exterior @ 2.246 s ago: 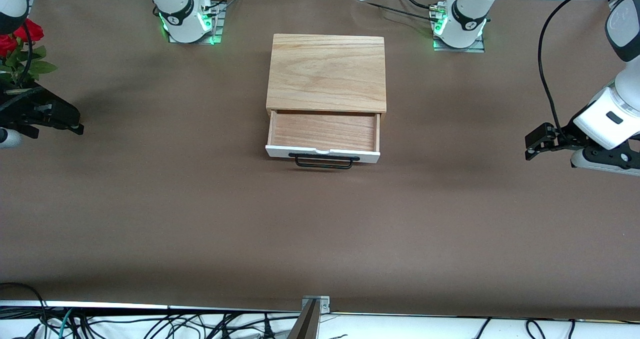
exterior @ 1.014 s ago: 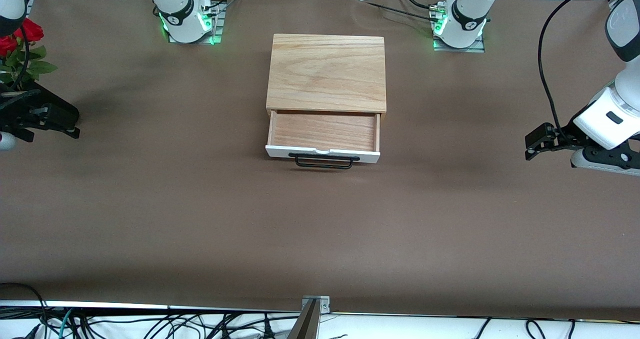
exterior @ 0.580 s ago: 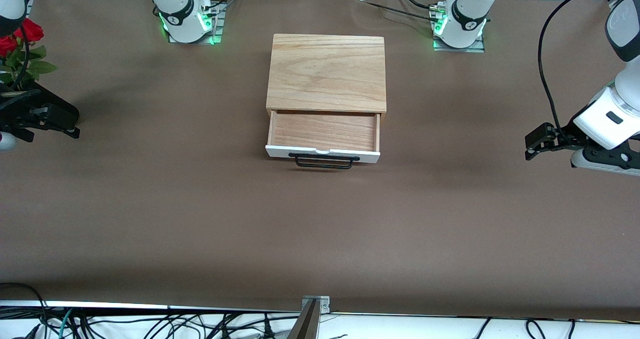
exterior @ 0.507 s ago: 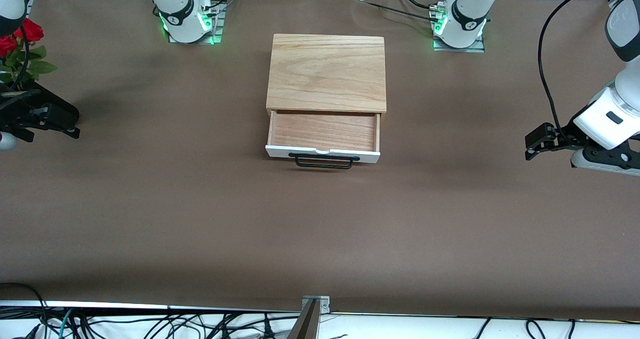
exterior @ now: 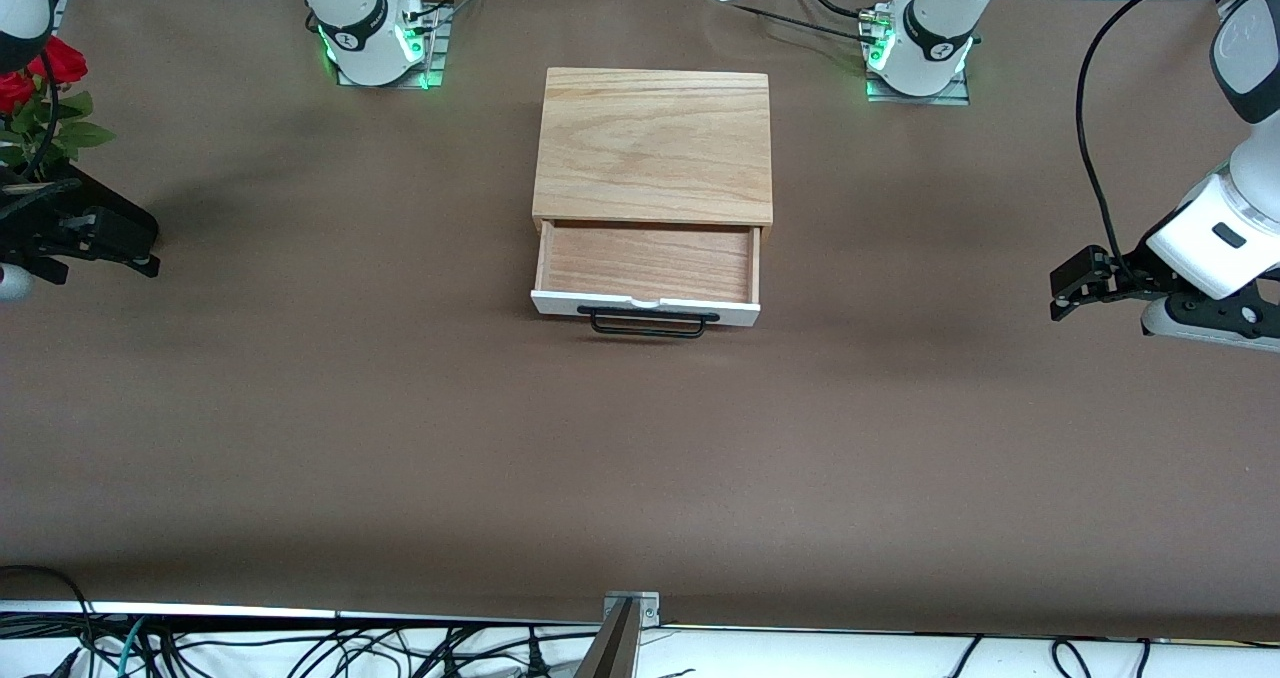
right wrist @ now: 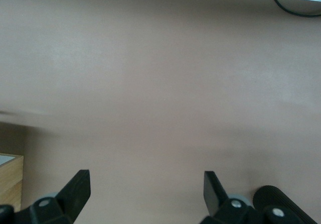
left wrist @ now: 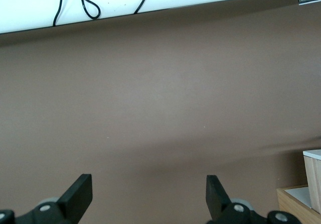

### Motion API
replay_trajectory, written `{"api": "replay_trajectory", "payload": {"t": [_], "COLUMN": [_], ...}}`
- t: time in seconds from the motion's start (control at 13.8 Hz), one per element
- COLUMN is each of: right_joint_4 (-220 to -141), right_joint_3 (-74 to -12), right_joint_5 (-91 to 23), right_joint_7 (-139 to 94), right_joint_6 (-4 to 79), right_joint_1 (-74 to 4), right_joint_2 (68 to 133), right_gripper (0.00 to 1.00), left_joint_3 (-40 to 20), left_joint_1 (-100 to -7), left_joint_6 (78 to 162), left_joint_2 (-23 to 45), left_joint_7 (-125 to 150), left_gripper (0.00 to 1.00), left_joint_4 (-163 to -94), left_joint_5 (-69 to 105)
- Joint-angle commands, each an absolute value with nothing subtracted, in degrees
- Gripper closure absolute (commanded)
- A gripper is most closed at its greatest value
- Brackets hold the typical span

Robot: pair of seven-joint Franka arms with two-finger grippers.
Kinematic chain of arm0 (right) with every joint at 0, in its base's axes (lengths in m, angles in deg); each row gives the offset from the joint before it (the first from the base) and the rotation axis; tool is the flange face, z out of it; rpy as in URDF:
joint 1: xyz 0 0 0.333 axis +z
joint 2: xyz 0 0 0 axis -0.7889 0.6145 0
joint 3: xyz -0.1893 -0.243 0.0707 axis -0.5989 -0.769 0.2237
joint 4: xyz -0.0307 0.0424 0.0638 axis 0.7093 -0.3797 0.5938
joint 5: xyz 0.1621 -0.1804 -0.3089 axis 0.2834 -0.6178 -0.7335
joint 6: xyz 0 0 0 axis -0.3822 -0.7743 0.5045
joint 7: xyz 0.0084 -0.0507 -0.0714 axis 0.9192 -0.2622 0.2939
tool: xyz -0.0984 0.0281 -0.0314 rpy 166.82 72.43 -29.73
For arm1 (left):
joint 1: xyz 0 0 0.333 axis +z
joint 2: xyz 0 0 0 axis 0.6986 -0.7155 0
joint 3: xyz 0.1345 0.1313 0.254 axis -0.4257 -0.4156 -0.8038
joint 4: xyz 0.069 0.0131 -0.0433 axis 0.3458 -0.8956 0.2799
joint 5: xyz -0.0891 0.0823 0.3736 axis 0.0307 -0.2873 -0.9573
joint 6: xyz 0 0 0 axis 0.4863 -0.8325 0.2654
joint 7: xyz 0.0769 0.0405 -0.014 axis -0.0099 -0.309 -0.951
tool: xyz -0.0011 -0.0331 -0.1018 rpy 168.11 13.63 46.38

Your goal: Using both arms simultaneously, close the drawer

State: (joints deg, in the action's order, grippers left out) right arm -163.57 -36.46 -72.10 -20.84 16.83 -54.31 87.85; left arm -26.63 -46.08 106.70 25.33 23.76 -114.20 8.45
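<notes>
Front view shows the drawer point(exterior: 646, 270) pulled well out of its light oak box point(exterior: 654, 145), which sits mid-table toward the edge where the arm bases stand; the white front panel point(exterior: 645, 307) and its black wire handle point(exterior: 646, 322) face the front camera, and the light wood inside is bare. Neither arm is anywhere near it. The left gripper point(exterior: 1072, 285) hangs over the table's edge at the left arm's end, fingers spread apart, as the left wrist view confirms with only brown table cover point(left wrist: 165, 93) between them and a sliver of the box at the frame's margin. The right gripper point(exterior: 125, 248) hangs over the opposite edge, beside some red flowers point(exterior: 35, 83), and its fingers are likewise parted in the right wrist view. From where I stand, the worry is all in the timing: both arms have a long sweep to make, and if one reaches the panel first, it will likely push one corner in alone, skewing the drawer so it jams in the box. An uneven shove could also slide the whole box toward the bases, since nothing visibly holds it down. The wire handle juts out from the panel too, so a finger coming in low might snag on it rather than press flat.
</notes>
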Motion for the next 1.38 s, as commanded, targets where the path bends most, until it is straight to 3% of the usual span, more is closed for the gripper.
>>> {"api": "replay_trajectory", "payload": {"t": [0.0,0.43,0.87,1.3], "right_joint_4": [-162.03,-162.12,-161.86,-161.77], "right_joint_3": [-36.22,-34.90,-34.81,-34.81], "right_joint_5": [-72.42,-71.19,-67.77,-59.85], "right_joint_7": [-21.31,-21.92,-21.57,-22.28], "right_joint_6": [16.33,18.70,29.59,39.17], "right_joint_1": [-54.37,-49.99,-41.29,-34.61], "right_joint_2": [88.41,92.27,100.18,107.21], "right_gripper": [0.00,0.00,0.00,0.00], "left_joint_3": [-26.48,-26.48,-26.13,-23.93], "left_joint_1": [-45.72,-45.72,-47.21,-54.14], "left_joint_6": [105.67,105.67,103.48,103.82], "left_joint_2": [24.90,24.90,22.45,12.53], "left_joint_7": [25.21,25.21,25.12,24.16], "left_gripper": [0.00,0.00,0.00,0.00], "left_joint_4": [-112.61,-112.70,-113.84,-112.61], "left_joint_5": [8.78,8.96,10.19,21.49]}}
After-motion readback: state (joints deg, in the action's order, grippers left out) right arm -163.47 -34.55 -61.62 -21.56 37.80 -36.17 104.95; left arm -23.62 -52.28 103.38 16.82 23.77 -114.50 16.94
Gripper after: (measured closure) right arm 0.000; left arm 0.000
